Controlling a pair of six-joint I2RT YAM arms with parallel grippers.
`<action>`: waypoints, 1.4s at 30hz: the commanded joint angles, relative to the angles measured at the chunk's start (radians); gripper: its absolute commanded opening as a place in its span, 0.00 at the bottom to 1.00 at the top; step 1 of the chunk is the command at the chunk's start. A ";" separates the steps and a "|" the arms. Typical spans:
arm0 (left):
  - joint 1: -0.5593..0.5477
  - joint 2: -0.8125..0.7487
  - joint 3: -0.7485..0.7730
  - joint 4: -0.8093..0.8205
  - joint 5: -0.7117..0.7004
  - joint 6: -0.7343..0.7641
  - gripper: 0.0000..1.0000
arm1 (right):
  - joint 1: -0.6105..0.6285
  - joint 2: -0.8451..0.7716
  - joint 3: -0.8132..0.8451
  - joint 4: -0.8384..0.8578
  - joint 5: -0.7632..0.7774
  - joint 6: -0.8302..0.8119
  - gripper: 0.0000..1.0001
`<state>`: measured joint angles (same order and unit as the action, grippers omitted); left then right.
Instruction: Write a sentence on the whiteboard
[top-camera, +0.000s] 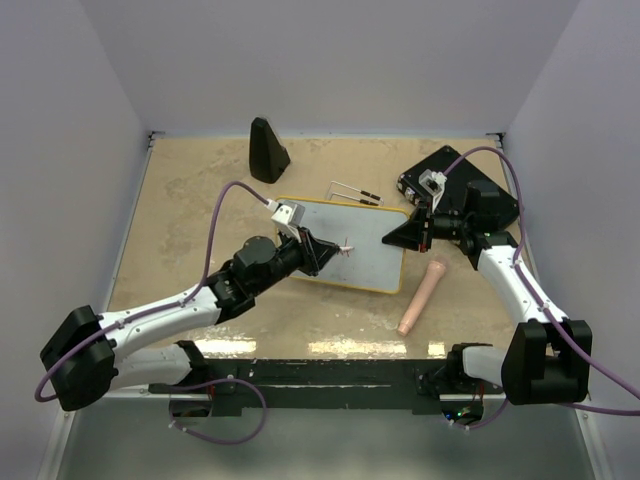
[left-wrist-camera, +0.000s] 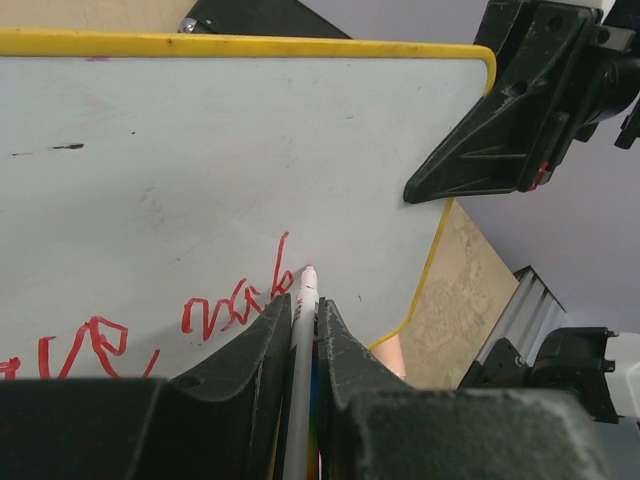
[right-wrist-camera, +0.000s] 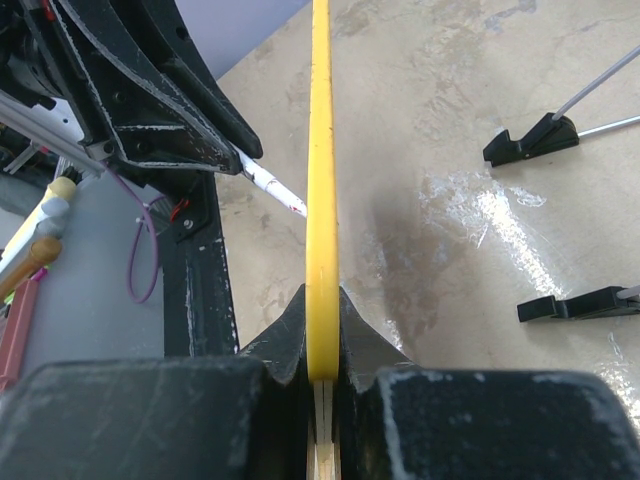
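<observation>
The whiteboard (top-camera: 372, 255), glossy white with a yellow rim, is held up above the tan table. My left gripper (top-camera: 328, 252) is shut on a white marker (left-wrist-camera: 301, 330), whose red tip (left-wrist-camera: 309, 270) touches the board (left-wrist-camera: 250, 150). The sentence (left-wrist-camera: 225, 305) shows as loose red cursive strokes left of the tip, partly hidden by my fingers. My right gripper (top-camera: 402, 236) is shut on the board's right edge; in the right wrist view the yellow rim (right-wrist-camera: 321, 170) runs edge-on between its jaws (right-wrist-camera: 322, 298). The right gripper also shows in the left wrist view (left-wrist-camera: 500, 130).
Two black feet on thin metal rods (top-camera: 356, 194) lie behind the board, also in the right wrist view (right-wrist-camera: 530, 140). A black cone (top-camera: 267, 150) stands at the back. A black box (top-camera: 478, 196) sits at back right. A beige cylinder (top-camera: 422, 297) lies right of the board.
</observation>
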<state>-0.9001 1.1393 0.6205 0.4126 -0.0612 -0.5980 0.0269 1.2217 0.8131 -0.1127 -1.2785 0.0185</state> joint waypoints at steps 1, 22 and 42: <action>-0.006 0.014 0.053 -0.001 -0.012 0.033 0.00 | 0.001 -0.027 0.020 0.041 -0.071 -0.002 0.00; -0.006 0.065 0.097 0.009 0.008 0.044 0.00 | 0.001 -0.030 0.020 0.039 -0.073 -0.005 0.00; 0.004 0.013 0.054 -0.044 -0.048 0.053 0.00 | 0.001 -0.031 0.020 0.038 -0.073 -0.003 0.00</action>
<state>-0.9035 1.1812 0.6872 0.3645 -0.0776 -0.5789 0.0257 1.2217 0.8131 -0.1123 -1.2747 0.0078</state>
